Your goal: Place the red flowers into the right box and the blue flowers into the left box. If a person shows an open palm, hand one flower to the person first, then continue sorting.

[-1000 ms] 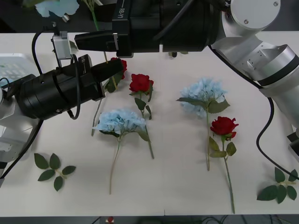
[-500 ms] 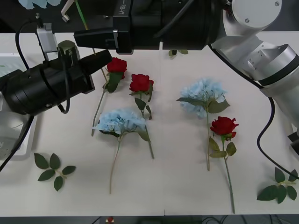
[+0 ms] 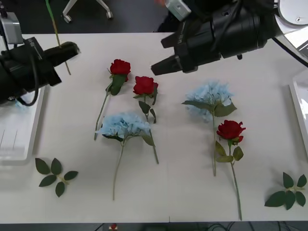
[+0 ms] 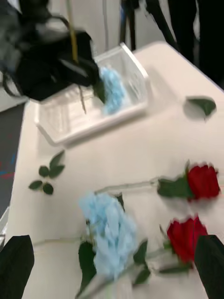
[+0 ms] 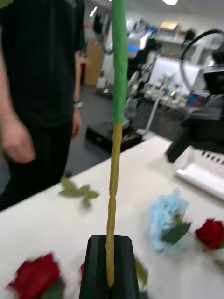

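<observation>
The left end effector [image 3: 67, 49] is pinching the thin green stem [image 5: 113, 187] of a pale sky-blue fluffy flower [image 4: 112, 88], held upright near the shallow white plastic left box [image 3: 19, 139]; it should lower before letting go. It has swung leftward. The right end effector [image 4: 112, 266], spread and empty, has pulled back above the white surface [image 3: 183, 183].

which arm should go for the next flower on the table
The right, probably. Its claw is open and hovers close to the two red roses. The left claw is shut on a blue flower's stem, with the bloom held up high.
</observation>
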{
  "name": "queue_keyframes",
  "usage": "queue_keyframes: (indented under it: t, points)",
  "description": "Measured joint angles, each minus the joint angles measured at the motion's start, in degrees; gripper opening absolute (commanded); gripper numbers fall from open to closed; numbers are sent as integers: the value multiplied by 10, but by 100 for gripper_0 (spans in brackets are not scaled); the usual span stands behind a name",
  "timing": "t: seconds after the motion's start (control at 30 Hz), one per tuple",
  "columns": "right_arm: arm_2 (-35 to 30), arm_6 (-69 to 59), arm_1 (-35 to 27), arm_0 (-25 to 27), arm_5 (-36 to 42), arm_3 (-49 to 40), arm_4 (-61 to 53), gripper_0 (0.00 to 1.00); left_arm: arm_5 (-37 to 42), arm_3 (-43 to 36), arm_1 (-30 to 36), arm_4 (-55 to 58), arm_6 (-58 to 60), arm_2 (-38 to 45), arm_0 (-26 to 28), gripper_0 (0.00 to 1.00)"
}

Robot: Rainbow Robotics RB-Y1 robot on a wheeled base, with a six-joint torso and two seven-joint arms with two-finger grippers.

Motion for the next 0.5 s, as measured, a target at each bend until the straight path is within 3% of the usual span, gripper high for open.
queue_keyframes:
  t: [0.17,0.33,0.5]
  points:
    - [0,-87,-32,3,55,-20,98,100,38,0,40,-131,229,44,0,0]
    - [0,-271,-87,44,69,-108,189,100,89,2,76,-278,265,98,1,0]
    - [0,-327,-142,102,67,-178,249,100,124,10,117,-387,407,153,22,0]
